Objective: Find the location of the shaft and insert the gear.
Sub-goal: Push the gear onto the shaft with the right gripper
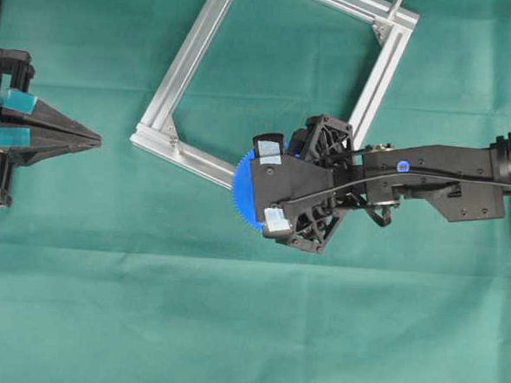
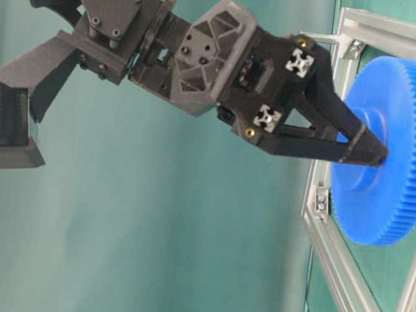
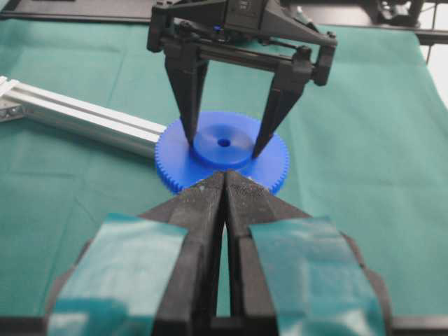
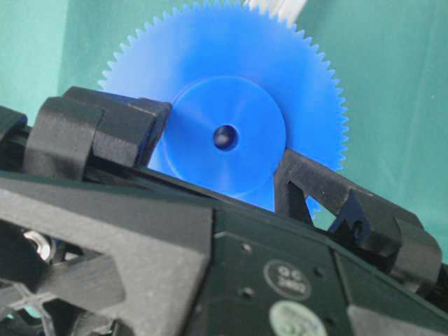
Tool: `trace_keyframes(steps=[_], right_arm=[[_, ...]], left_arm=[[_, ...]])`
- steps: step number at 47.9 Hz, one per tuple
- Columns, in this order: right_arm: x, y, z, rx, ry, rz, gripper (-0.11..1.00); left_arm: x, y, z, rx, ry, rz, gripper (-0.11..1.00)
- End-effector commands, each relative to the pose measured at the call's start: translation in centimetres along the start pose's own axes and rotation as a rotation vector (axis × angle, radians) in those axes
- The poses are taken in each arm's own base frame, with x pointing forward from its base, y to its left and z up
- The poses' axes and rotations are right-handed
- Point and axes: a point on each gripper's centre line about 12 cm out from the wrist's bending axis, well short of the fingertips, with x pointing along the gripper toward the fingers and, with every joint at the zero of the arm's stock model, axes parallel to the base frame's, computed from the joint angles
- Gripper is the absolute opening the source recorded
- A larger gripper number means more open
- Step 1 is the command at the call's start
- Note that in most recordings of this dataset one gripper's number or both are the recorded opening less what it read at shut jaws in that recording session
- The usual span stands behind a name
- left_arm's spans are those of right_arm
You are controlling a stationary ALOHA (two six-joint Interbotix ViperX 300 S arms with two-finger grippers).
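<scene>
Here the right gripper (image 3: 224, 143) reaches down with one finger on each side of the raised hub of the blue gear (image 3: 175, 168), grasping it by that hub. The gear is held flat above the green cloth (image 1: 247, 330), its toothed edge showing past the gripper in the overhead view, just beside the lower bar of the aluminium frame (image 1: 176, 148) — whether it touches the bar I cannot tell. Its small centre hole (image 4: 225, 137) is visible between the fingers, with something pale inside it, too blurred to name. The left gripper (image 1: 94, 136) sits well apart at the left edge of the cloth — jaws pressed together, nothing between them, pointing toward the gear.
</scene>
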Motion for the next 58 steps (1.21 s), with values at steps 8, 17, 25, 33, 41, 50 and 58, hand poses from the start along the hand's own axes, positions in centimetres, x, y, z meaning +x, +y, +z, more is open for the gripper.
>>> trace_keyframes(steps=[8,17,25,33,41,50,58], right_arm=[[-0.6,0.4,0.4,0.056,-0.011,0.022,0.69],[-0.6,0.3,0.2,0.105,0.001,0.015,0.69],[-0.5,0.3,0.2,0.107,0.001,0.015,0.69],[0.2,0.3,0.0,0.105,0.015,0.009,0.69],[1.1,0.4,-0.2,0.103,0.026,0.004,0.69],[1.5,0.5,-0.2,0.101,0.019,0.011,0.69],[2.5,0.5,-0.5,0.1,0.025,0.011,0.69]], left_arm=[[0.2,0.0,0.9,-0.005,-0.018,0.001,0.01],[0.2,0.0,0.9,-0.005,-0.018,0.001,0.01],[0.2,0.0,0.9,-0.005,-0.02,0.0,0.01],[0.2,0.0,0.9,-0.005,-0.018,0.0,0.01],[0.2,0.0,0.9,-0.003,-0.02,0.001,0.01],[0.2,0.0,0.9,-0.003,-0.018,0.001,0.01],[0.2,0.0,0.9,-0.005,-0.018,0.001,0.01]])
